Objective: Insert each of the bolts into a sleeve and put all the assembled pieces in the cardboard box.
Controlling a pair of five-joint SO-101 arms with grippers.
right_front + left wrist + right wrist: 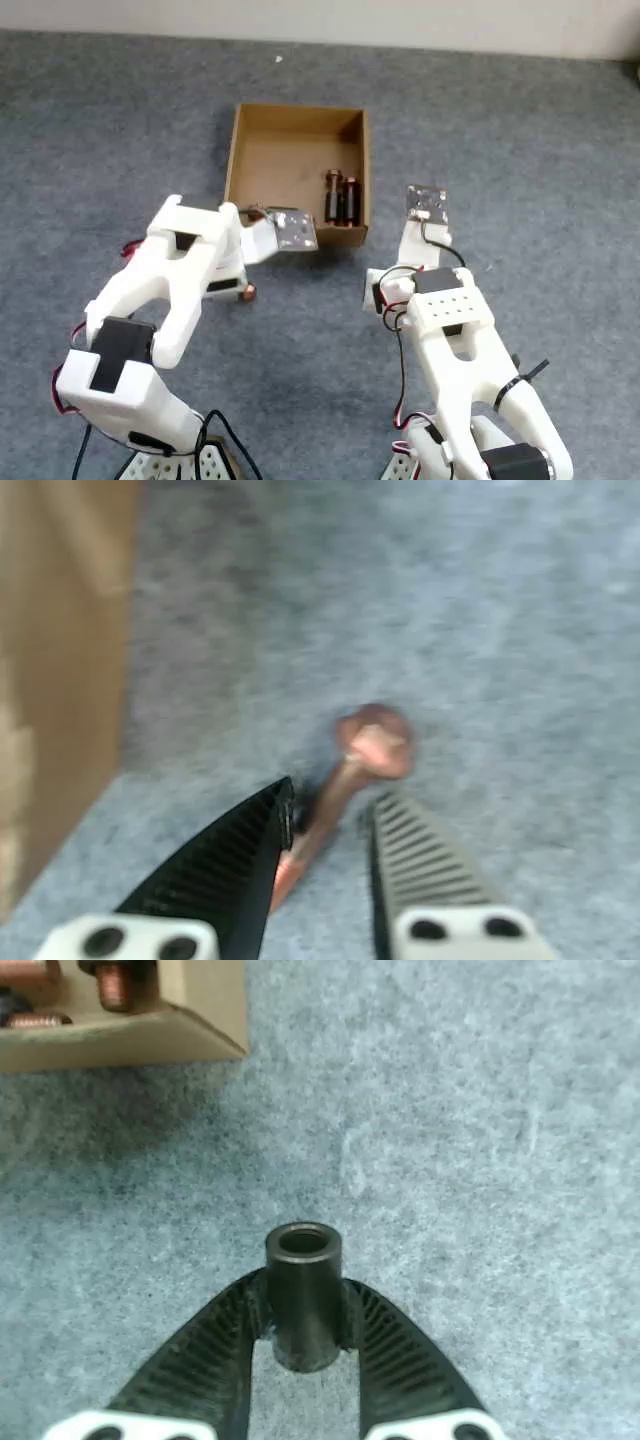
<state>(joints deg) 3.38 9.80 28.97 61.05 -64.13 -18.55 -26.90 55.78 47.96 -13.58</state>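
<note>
Two assembled pieces (340, 198) lie in the lower right corner of the cardboard box (232, 165), upper centre of the high view, so the step in hand looks like a further pairing. The right gripper (303, 1295), just right of the box, pinches a black sleeve (303, 1260) with its bore open; the left gripper (335, 795), by the box's lower left corner, stands spread around a copper bolt (375, 742) down at the grey counter (520, 130), not clamped. The next move likely calls for closing on the bolt, lifting it, then lining its shank up with the bore.
</note>
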